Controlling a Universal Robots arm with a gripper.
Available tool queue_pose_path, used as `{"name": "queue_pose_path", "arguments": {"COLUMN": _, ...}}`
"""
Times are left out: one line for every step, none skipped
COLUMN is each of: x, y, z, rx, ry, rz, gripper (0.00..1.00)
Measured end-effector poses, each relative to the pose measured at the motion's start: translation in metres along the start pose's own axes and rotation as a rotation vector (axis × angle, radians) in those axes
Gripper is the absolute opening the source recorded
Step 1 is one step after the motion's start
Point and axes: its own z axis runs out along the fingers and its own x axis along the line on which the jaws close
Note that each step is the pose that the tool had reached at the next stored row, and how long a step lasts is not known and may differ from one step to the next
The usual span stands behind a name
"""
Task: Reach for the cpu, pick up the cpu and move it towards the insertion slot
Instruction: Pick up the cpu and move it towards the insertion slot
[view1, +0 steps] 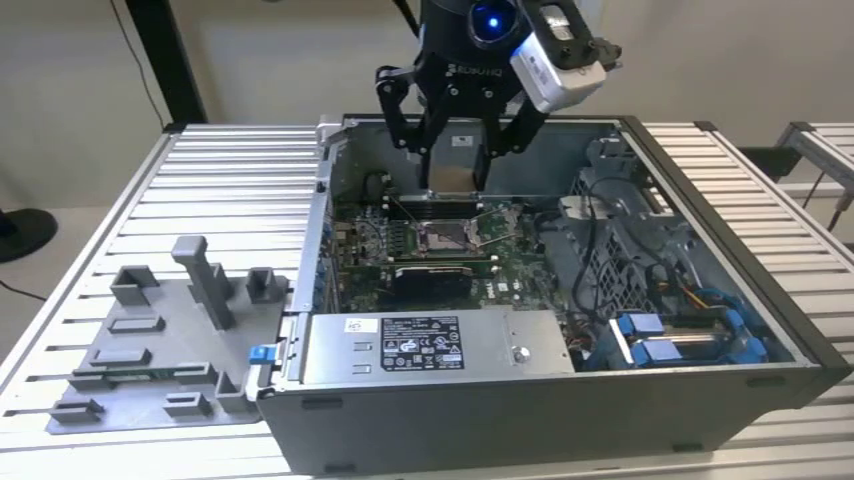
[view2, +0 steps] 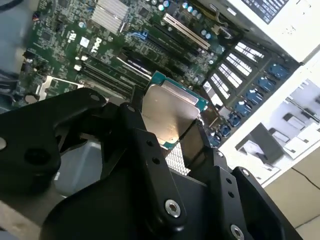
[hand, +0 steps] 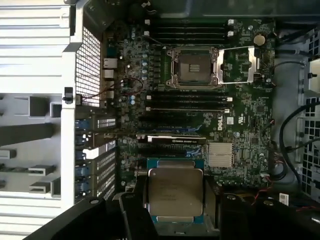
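The cpu (hand: 175, 192), a flat silvery square with a thin green edge, sits between the black fingers of my gripper (hand: 175, 202), which is shut on it. In the exterior view the gripper (view1: 454, 180) hangs with the cpu (view1: 454, 160) above the open computer case, over the back of the motherboard. The insertion slot (view1: 447, 235) lies a little below and in front of it, its shiny frame open around a dark centre. In the first wrist view the insertion slot (hand: 194, 67) is some way from the cpu, across the memory rows. The second wrist view shows the cpu (view2: 167, 112) held level over the board.
The case walls (view1: 314, 200) ring the motherboard. A silver power supply (view1: 427, 345) lies at the case front, with cables and blue drive caddies (view1: 667, 340) on the exterior view's right. A grey plastic tray (view1: 147, 350) rests on the ribbed metal table on the exterior view's left.
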Motion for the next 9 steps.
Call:
{"name": "queue_pose_path", "arguments": {"x": -0.0045, "y": 0.0000, "z": -0.0002, "rx": 0.0000, "ry": 0.0000, "rz": 0.000, "gripper": 0.00}}
{"name": "queue_pose_path", "arguments": {"x": -0.0094, "y": 0.0000, "z": -0.0005, "rx": 0.0000, "ry": 0.0000, "rz": 0.000, "gripper": 0.00}}
{"name": "queue_pose_path", "arguments": {"x": -0.0138, "y": 0.0001, "z": -0.0008, "rx": 0.0000, "ry": 0.0000, "rz": 0.000, "gripper": 0.00}}
{"name": "queue_pose_path", "arguments": {"x": -0.0183, "y": 0.0001, "z": -0.0010, "rx": 0.0000, "ry": 0.0000, "rz": 0.000, "gripper": 0.00}}
{"name": "queue_pose_path", "arguments": {"x": -0.0227, "y": 0.0001, "z": -0.0013, "rx": 0.0000, "ry": 0.0000, "rz": 0.000, "gripper": 0.00}}
{"name": "queue_pose_path", "arguments": {"x": -0.0274, "y": 0.0001, "z": -0.0015, "rx": 0.0000, "ry": 0.0000, "rz": 0.000, "gripper": 0.00}}
{"name": "queue_pose_path", "arguments": {"x": -0.0321, "y": 0.0002, "z": -0.0018, "rx": 0.0000, "ry": 0.0000, "rz": 0.000, "gripper": 0.00}}
{"name": "queue_pose_path", "arguments": {"x": -0.0366, "y": 0.0002, "z": -0.0020, "rx": 0.0000, "ry": 0.0000, "rz": 0.000, "gripper": 0.00}}
{"name": "queue_pose_path", "arguments": {"x": -0.0410, "y": 0.0002, "z": -0.0022, "rx": -0.0001, "ry": 0.0000, "rz": 0.000, "gripper": 0.00}}
